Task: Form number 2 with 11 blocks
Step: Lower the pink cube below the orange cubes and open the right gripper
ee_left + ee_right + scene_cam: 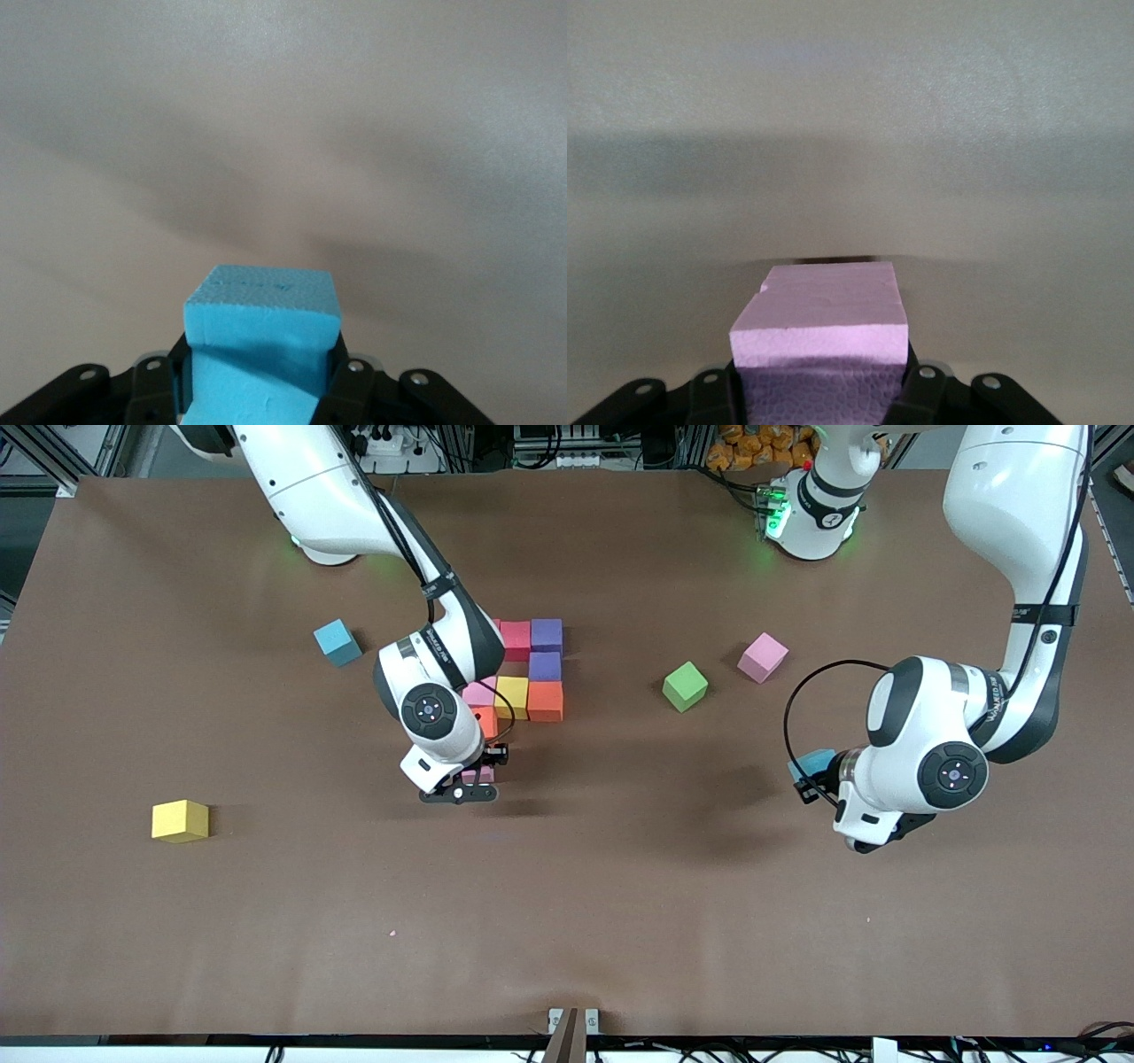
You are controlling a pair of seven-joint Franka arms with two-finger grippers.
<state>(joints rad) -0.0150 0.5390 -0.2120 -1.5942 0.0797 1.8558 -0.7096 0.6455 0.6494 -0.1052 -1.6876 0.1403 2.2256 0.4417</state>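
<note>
While left fingers (345, 376) clamp blue block (261, 341), right fingers (917, 385) pinch pink block (824, 319)

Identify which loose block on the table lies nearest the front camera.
The yellow block alone toward the right arm's end; the light blue, green and pink loose blocks all lie farther back.

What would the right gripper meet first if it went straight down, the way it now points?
Most likely the bare table. The right gripper, shut on a pink block, hangs just past the orange block at the unfinished digit's near edge. The right wrist view shows only table beneath, though the height is unclear.
</note>
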